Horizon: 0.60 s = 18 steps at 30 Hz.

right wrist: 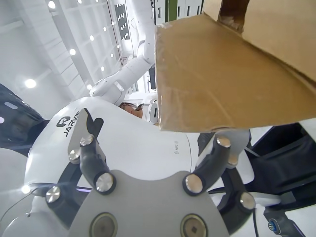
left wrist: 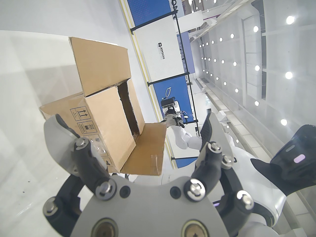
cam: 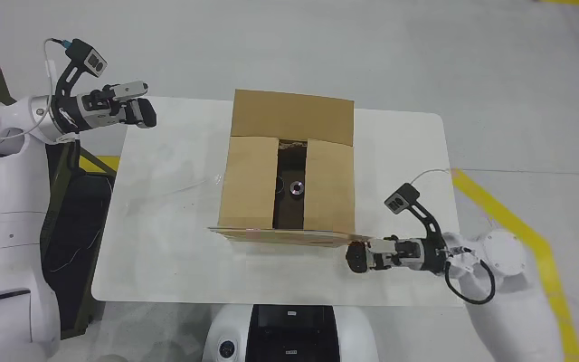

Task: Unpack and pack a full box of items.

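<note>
White table (cam: 163, 235) carries the whole job, with a bright hall behind. On it, the right pincer (cam: 355, 258) sits at the near right corner of the box (cam: 330, 195), fingers apart. One fingertip (right wrist: 222, 140) is just under the edge of the near flap (cam: 280, 233); whether it touches I can't tell. That flap stands roughly upright along the near side.

The box stands mid-table, its far flap (cam: 294, 113) folded outward. Its side flaps (cam: 251, 181) are down, with a dark gap between them where round items (cam: 297, 188) show. The left pincer (cam: 145, 112) hangs spread and empty at the far left corner, well apart.

I'd guess the cardboard is thin: light, bendy, easily creased, best pinched at a free edge near a corner. Full, the box is probably heavy to drag.
</note>
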{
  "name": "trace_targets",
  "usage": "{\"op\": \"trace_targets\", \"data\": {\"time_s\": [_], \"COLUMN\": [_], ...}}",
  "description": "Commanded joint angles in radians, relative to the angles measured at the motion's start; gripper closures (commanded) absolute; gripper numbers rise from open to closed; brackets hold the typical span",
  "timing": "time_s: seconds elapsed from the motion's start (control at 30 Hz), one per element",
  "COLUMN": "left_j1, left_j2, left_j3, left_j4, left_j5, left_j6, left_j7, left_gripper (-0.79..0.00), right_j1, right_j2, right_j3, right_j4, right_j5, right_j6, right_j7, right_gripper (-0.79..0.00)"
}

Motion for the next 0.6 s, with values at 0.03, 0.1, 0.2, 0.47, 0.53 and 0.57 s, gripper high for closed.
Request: {"op": "trace_targets", "data": {"time_s": [0.03,0.1,0.2,0.47,0.53,0.57], "left_j1": [0.0,0.0,0.0,0.0,0.0,0.0], "left_j2": [0.0,0.0,0.0,0.0,0.0,0.0], "left_j3": [0.0,0.0,0.0,0.0,0.0,0.0], "left_j4": [0.0,0.0,0.0,0.0,0.0,0.0], "left_j5": [0.0,0.0,0.0,0.0,0.0,0.0], "left_j6": [0.0,0.0,0.0,0.0,0.0,0.0], "left_j7": [0.0,0.0,0.0,0.0,0.0,0.0], "left_gripper": [-0.785,-0.785,-0.785,-0.785,-0.785,-0.785], "right_j1": [0.012,0.024,0.039,0.057,0.065,0.069], "right_j2": [0.0,-0.001,-0.002,-0.002,-0.003,-0.003], "right_j3": [-0.009,-0.02,-0.041,-0.088,-0.099,-0.105], "right_j4": [0.004,0.01,0.012,0.003,0.01,0.016], "right_j5": [-0.025,-0.047,-0.091,-0.197,-0.203,-0.204], "right_j6": [-0.018,-0.028,-0.042,-0.042,-0.031,-0.022], "right_j7": [-0.056,-0.089,-0.139,-0.253,-0.266,-0.269], "right_gripper": [-0.785,-0.785,-0.785,-0.785,-0.785,-0.785]}}
